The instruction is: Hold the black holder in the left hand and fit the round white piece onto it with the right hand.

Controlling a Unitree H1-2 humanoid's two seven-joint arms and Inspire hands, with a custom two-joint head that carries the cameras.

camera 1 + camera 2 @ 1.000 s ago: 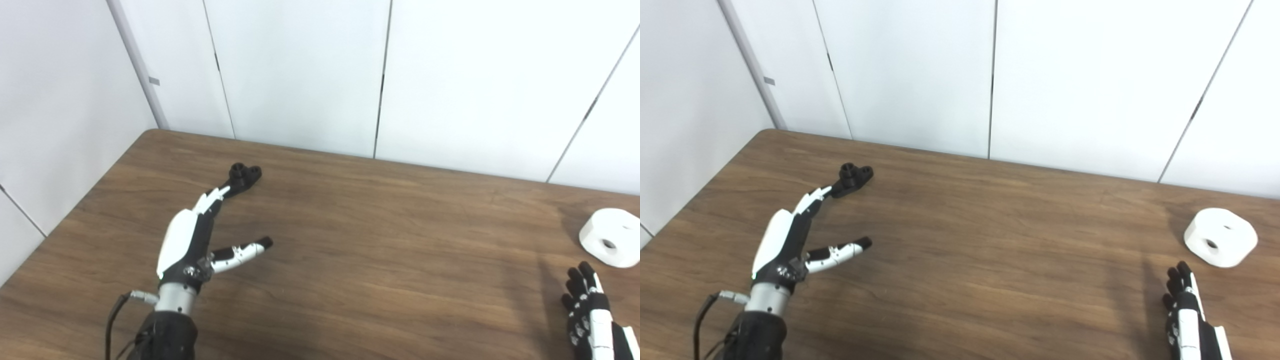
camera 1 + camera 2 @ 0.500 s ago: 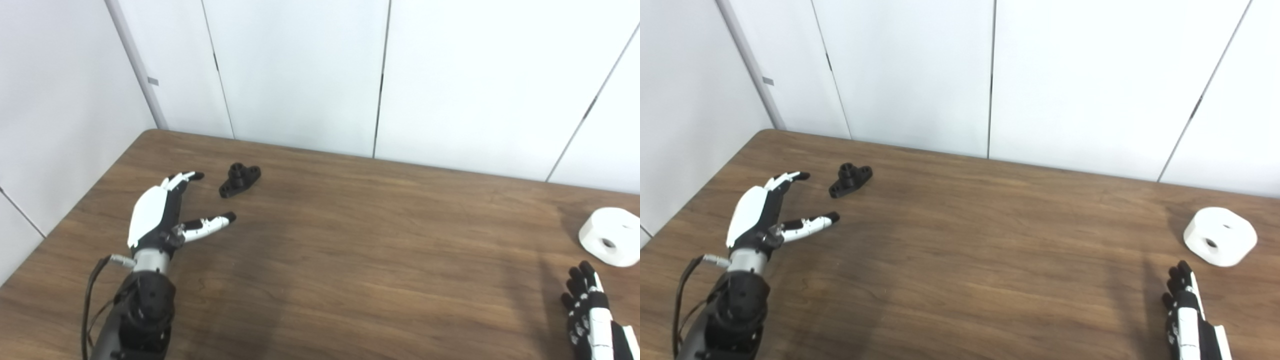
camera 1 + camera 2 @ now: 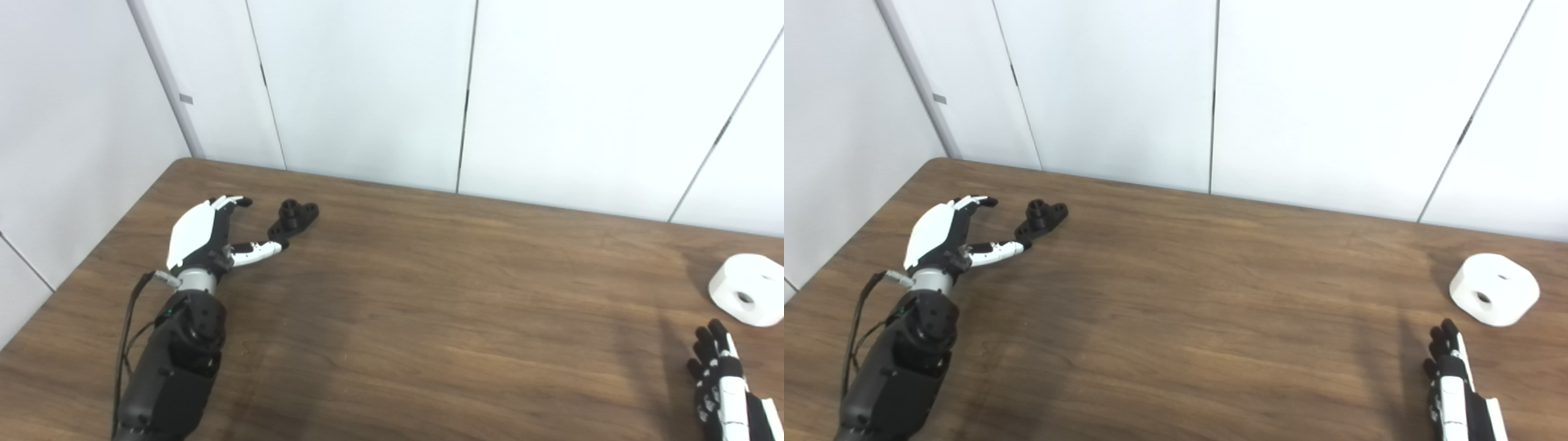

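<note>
Sitting lowest in the frame, at the near right corner, is the right hand [image 3: 723,386], fingers stretched out straight over the worktop [image 3: 429,318] and holding nothing, partly cut off by the picture's edge. Just beyond it, apart from the fingertips, the round white piece [image 3: 748,298] lies flat on the wood with a dark hole showing. Over on the other side, the left arm reaches up the worktop's left edge. The left hand [image 3: 205,236] is spread open and empty, thumb [image 3: 260,248] pointing right, its tip at or just beside the near end of the black holder [image 3: 294,219] — contact is too close to call. The holder lies on the wood, nothing wrapped around it. Behind, white wall panels [image 3: 367,92].
</note>
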